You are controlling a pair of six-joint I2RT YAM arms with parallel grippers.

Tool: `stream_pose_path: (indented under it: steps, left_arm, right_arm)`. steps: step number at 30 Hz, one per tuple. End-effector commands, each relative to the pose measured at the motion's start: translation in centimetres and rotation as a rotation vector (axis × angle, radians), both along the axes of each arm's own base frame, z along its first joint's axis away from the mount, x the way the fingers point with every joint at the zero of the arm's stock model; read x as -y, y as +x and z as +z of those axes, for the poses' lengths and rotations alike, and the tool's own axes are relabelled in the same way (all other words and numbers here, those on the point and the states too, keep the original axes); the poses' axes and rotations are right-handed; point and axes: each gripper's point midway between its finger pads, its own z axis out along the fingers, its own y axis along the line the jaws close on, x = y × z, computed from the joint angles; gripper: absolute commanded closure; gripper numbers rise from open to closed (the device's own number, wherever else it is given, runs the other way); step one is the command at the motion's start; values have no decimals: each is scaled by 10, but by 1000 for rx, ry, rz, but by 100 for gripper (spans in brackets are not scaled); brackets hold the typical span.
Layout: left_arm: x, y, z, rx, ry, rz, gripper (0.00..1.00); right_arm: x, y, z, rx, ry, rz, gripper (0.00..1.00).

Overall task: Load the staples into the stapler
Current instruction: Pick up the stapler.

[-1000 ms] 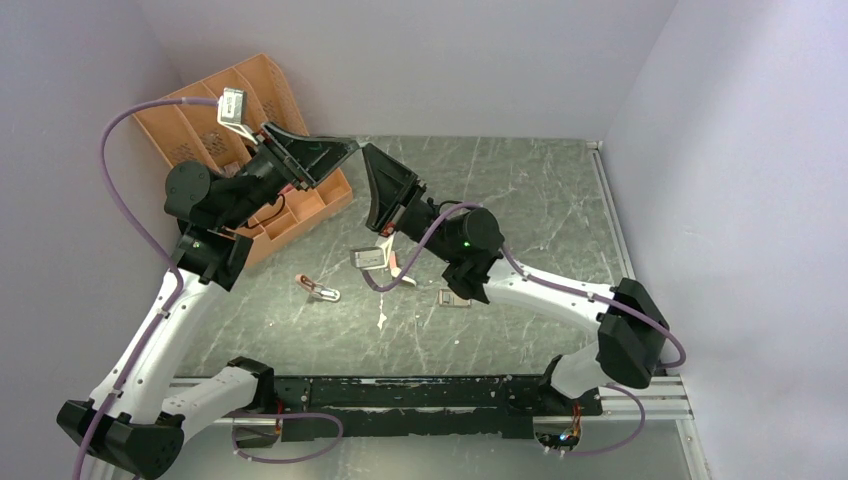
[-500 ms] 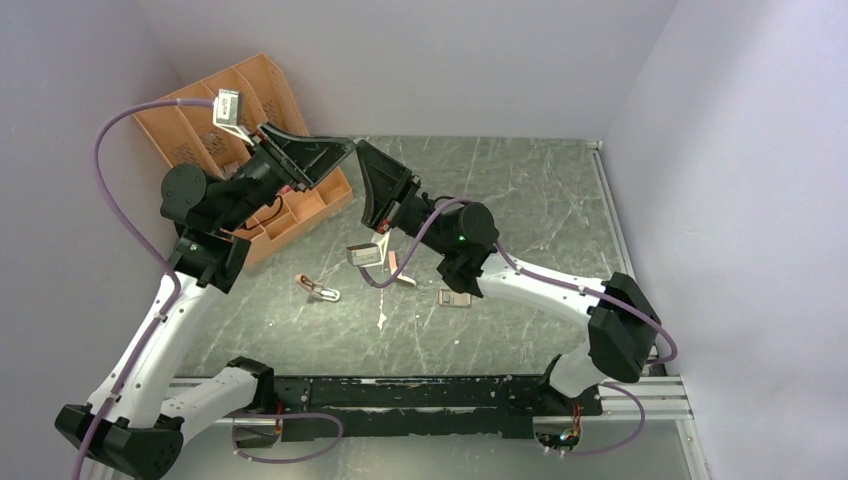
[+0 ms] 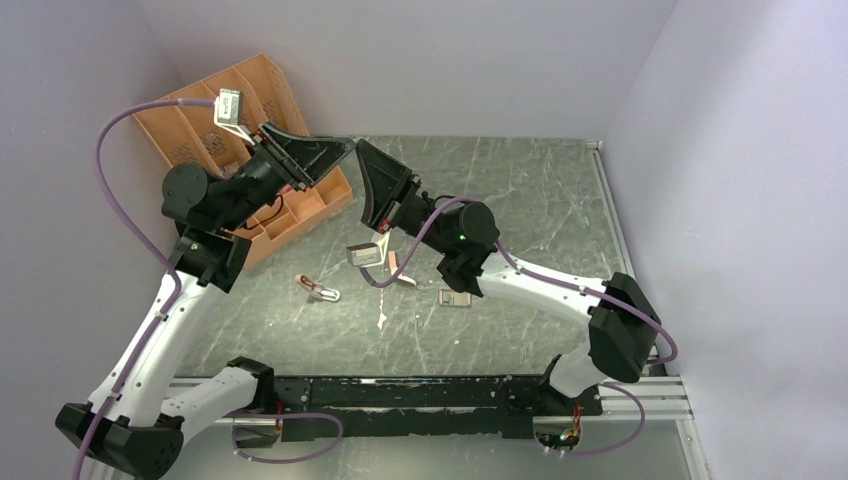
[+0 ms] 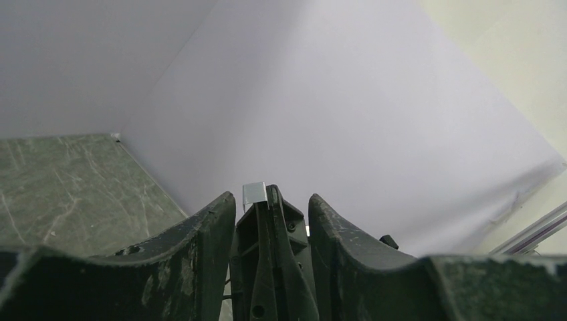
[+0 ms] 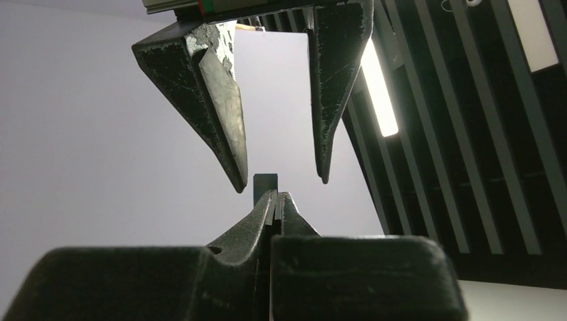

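Observation:
My right gripper (image 5: pixel 275 197) is shut on a short silvery strip of staples (image 5: pixel 265 182), held up in the air with the strip sticking out past its tips. My left gripper (image 4: pixel 271 200) faces it tip to tip, open, with its fingers (image 4: pixel 208 231) on either side of the right fingertips and the staples (image 4: pixel 254 193), not touching the strip. From above, the left gripper (image 3: pixel 340 150) and the right gripper (image 3: pixel 366 160) meet over the back of the table. A small pink stapler (image 3: pixel 318 290) lies on the table below.
An orange compartment organiser (image 3: pixel 200 135) leans at the back left, behind the left arm. A grey tray (image 3: pixel 367 255), a red-and-white box piece (image 3: pixel 396 265) and another small item (image 3: pixel 455 298) lie on the dark marbled tabletop (image 3: pixel 540 210). Walls close in on three sides.
The left jaws have narrowed around the right gripper's tips and the staple strip. The right arm shifted slightly left early on, then held still.

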Motion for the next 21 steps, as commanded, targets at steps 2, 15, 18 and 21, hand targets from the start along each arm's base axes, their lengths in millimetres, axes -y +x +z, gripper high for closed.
stream_pose_path:
  steps: [2, 15, 18, 21]
  left_arm:
    - [0, -6, 12, 40, -19, -11, 53]
    - [0, -5, 9, 25, -21, -15, 71]
    - [0, -6, 10, 25, -22, -13, 74]
    - [0, -5, 10, 26, -22, -10, 79]
  right_arm:
    - [8, -11, 21, 75, 35, 0, 100]
    - [7, -14, 21, 83, 25, 13, 100]
    - [7, -15, 21, 86, 24, 14, 100]
    - [7, -16, 20, 86, 21, 16, 100]
